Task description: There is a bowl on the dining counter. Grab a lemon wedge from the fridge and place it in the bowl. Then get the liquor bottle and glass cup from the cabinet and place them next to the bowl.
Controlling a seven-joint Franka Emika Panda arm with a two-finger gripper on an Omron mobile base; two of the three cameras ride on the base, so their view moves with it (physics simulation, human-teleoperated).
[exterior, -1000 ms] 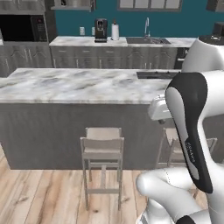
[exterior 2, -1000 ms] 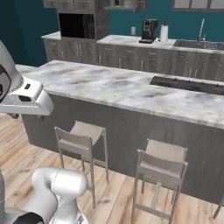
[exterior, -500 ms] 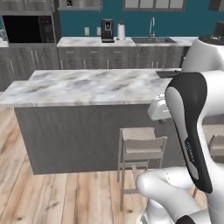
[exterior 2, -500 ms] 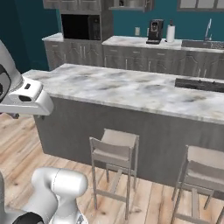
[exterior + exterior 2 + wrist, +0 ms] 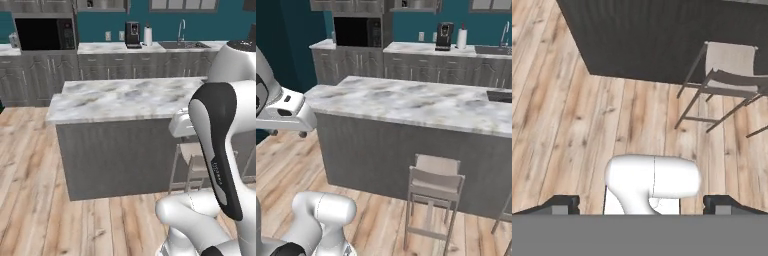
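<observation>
Hand view: the gripper (image 5: 640,202) hangs with jaws wide apart and nothing between them, pointed down at plank floor (image 5: 572,125) beside a pale stool (image 5: 729,75). Beyond, the dining counter (image 5: 120,97) stands ahead, apparently bare at this near end; bowl and fridge lie elsewhere. Risk: the driving base could clip the stool or counter corner.

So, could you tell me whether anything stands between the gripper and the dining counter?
In the hand view, a pale stool stands against the dining counter, off to the right of the open gripper; straight ahead, a rounded white robot part and then wooden floor lie between them.
</observation>
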